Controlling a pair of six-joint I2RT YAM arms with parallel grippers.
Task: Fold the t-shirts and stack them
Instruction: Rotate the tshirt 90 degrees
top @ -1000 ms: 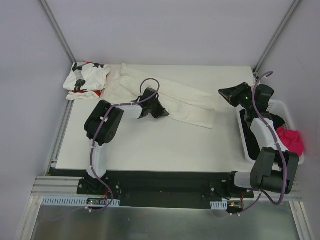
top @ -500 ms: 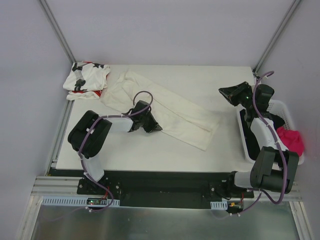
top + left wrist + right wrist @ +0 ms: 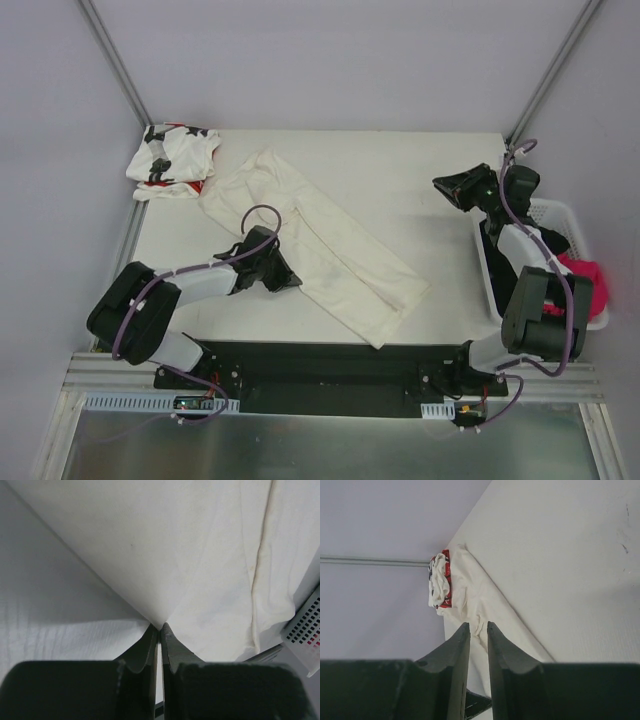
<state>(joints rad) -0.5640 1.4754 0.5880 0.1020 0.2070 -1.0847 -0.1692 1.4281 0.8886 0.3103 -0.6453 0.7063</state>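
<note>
1. Left tool (image 3: 160,626): jaws closed tight, pinching an edge of the cream-white t-shirt (image 3: 330,240), which lies stretched out ahead of its tips on the surface (image 3: 420,170).
2. Right tool (image 3: 478,625): jaws narrowly parted, holding nothing.
3. Star-print t-shirt (image 3: 170,160): bunched, well ahead of the right tool, just beside the cream-white t-shirt's far end.

The long t-shirt (image 3: 330,250) lying across the table is plain cream-white. The bundled t-shirt (image 3: 172,160) in the far left corner is white with black stars and red marks. The table top (image 3: 420,170) is off-white. The perforated basket (image 3: 562,212) is white, and the cloths (image 3: 585,280) in it are black and bright pink. The arms (image 3: 135,310) are black and white, their cables (image 3: 262,208) purple.
</note>
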